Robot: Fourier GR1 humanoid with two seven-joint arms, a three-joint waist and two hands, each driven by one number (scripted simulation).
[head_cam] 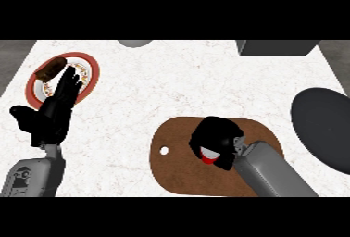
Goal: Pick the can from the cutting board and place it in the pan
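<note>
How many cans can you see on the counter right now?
1. The can sits on the cutting board, mostly hidden inside the right robot hand curled round it; only a red and white part shows. None visible elsewhere, though the hands could hide something.

Red can point(208, 159) over brown cutting board point(179, 171), dark pan point(325, 125) right.

White marbled table point(191, 83) with faint brown veining, evenly lit, no hard shadows. Grey floor point(14, 55) visible past left and right edges. Dark grey boxy object point(277, 47) at the far edge, cut off by the frame. Grey rounded object point(135, 43) at top centre, only partly visible.
</note>
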